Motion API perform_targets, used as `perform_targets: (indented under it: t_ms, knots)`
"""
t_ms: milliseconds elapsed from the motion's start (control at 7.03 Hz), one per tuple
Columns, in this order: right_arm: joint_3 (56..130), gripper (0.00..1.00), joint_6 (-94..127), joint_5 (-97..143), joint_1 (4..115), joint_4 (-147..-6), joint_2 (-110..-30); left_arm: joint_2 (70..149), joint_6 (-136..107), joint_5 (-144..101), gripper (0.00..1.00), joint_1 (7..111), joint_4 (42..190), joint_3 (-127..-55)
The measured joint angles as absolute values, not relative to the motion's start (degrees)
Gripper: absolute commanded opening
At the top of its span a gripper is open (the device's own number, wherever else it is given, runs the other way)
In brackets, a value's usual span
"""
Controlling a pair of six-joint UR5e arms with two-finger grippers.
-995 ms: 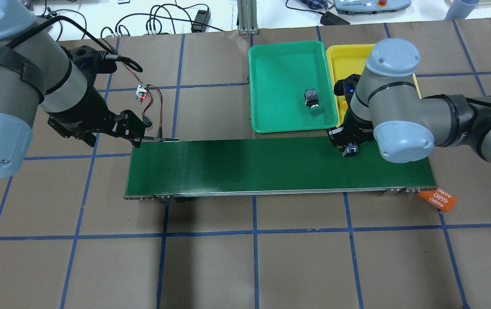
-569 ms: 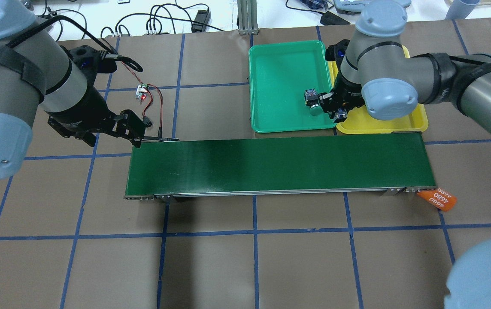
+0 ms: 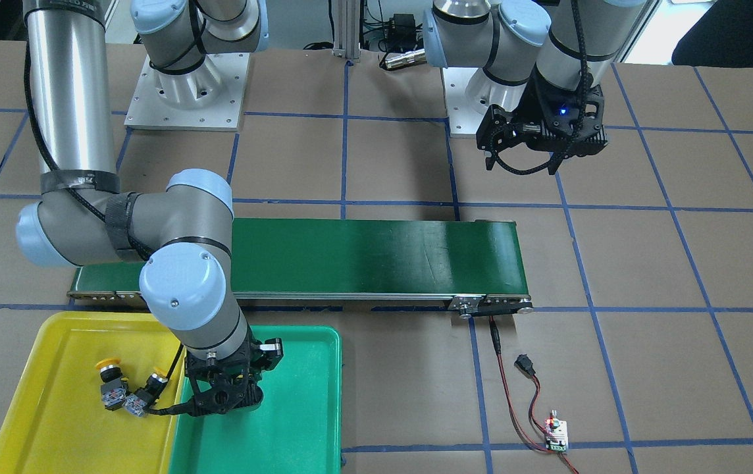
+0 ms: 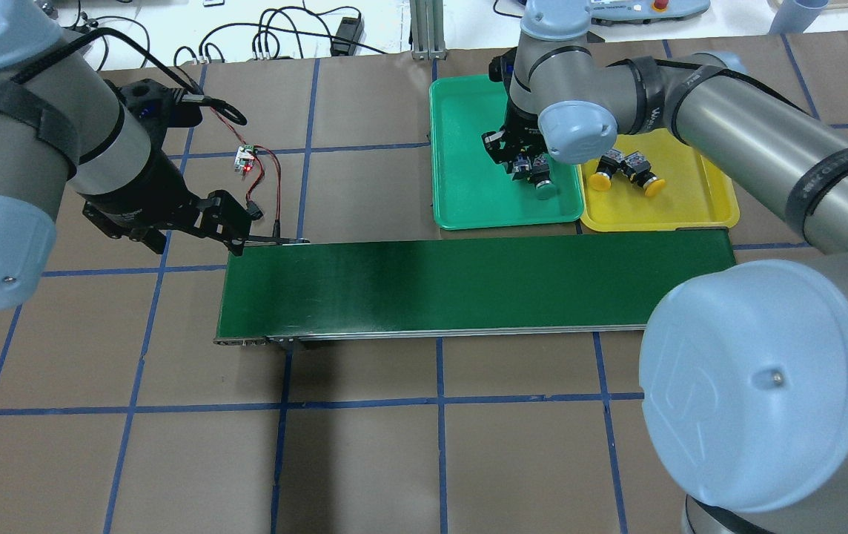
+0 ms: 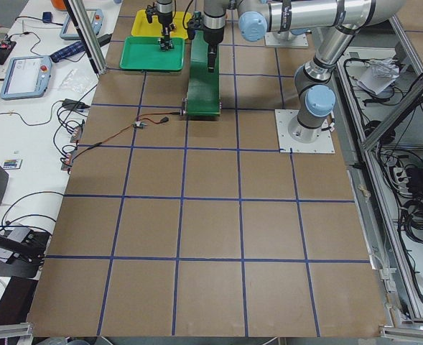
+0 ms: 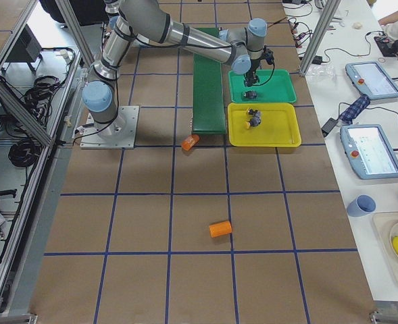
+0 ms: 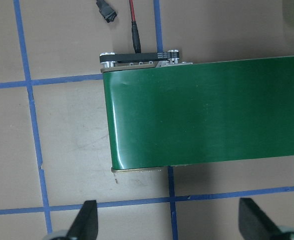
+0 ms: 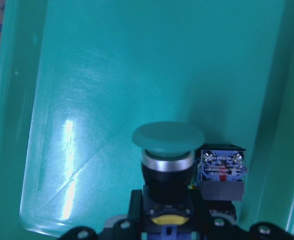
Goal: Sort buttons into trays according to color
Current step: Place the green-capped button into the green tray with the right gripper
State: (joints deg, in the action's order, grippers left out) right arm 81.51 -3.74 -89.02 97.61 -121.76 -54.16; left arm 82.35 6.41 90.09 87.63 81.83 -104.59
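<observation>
My right gripper (image 4: pixel 517 157) is over the green tray (image 4: pixel 468 133), near its right wall, shut on a green-capped button (image 8: pixel 167 137). It also shows in the right wrist view (image 8: pixel 166 222). A second green button (image 4: pixel 542 187) lies in the tray right beside it; its contact block (image 8: pixel 221 175) shows next to the held one. Two yellow buttons (image 4: pixel 600 178) (image 4: pixel 646 179) lie in the yellow tray (image 4: pixel 691 208). My left gripper (image 7: pixel 166 225) is open and empty, above the table off the conveyor's left end.
The long dark green conveyor belt (image 4: pixel 468 285) lies in front of both trays. A small circuit board with red wires (image 4: pixel 246 159) sits near the left gripper. Two orange cylinders (image 6: pixel 190 142) (image 6: pixel 220 229) lie on the table beyond the belt's right end.
My right gripper has carried the button from the belt's right end, across the yellow tray, to over the green tray. The left arm has not moved.
</observation>
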Motion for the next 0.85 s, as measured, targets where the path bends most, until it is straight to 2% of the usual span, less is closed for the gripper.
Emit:
perform_targets:
  t_ms: [427, 853]
  knots:
    - [81.21, 1.0, -3.71, -89.36, 97.49, -117.65, -57.18, 82.35, 6.42, 90.09, 1.0, 87.63, 81.82, -104.59]
    - [82.74, 1.0, -3.79, -89.02, 96.59, -101.25, -70.4, 82.4, 6.42, 90.09, 1.0, 87.63, 81.77, -104.57]
